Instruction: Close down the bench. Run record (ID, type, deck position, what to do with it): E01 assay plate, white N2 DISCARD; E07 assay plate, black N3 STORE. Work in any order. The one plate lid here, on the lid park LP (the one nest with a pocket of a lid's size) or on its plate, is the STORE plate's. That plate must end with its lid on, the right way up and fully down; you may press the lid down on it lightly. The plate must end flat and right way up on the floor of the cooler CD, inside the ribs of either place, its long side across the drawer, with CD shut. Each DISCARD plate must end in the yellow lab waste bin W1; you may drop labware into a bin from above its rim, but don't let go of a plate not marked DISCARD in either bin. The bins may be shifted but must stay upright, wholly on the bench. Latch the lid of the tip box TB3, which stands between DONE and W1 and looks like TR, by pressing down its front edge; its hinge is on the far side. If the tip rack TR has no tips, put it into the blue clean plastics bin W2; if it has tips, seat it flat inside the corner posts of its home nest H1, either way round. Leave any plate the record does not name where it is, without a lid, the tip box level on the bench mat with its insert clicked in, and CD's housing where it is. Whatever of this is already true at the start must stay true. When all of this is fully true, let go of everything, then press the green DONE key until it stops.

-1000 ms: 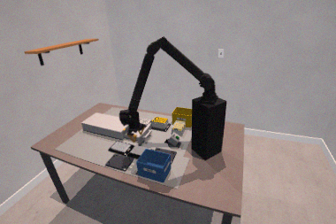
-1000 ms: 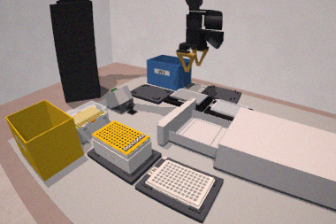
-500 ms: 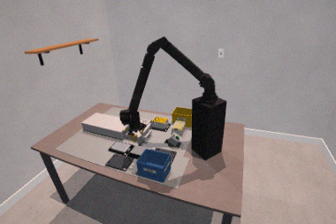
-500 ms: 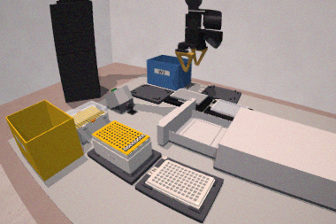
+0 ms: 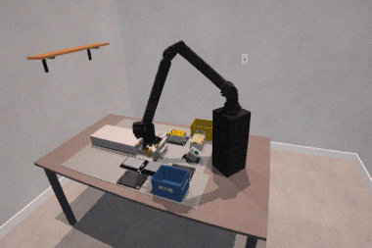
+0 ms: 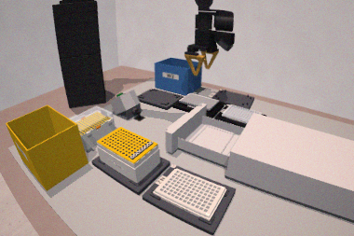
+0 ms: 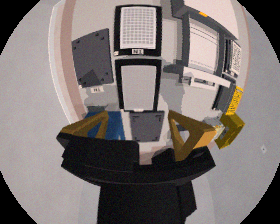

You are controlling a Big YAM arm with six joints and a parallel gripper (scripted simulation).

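My gripper (image 6: 201, 62) is open and empty. It hangs well above the row of nests in front of the blue bin W2 (image 6: 177, 76). Straight below it lies the flat grey plate lid (image 6: 200, 101) on its nest, also in the wrist view (image 7: 139, 86). Beside the lid sits the dark-framed plate with pale wells (image 6: 238, 114), which lies beyond the lid in the wrist view (image 7: 138, 26). A white plate (image 6: 193, 194) lies on a dark nest at the front. The cooler's drawer (image 6: 207, 137) stands pulled out and empty from its white housing (image 6: 298, 160).
The yellow bin W1 (image 6: 42, 144) stands at the left, with the tip box TB3 (image 6: 95, 125) beside it. The grey DONE wedge (image 6: 126, 104) is behind the tip box. The yellow-topped tip rack (image 6: 127, 153) sits on a dark nest. The black arm pedestal (image 6: 79, 46) stands at the back.
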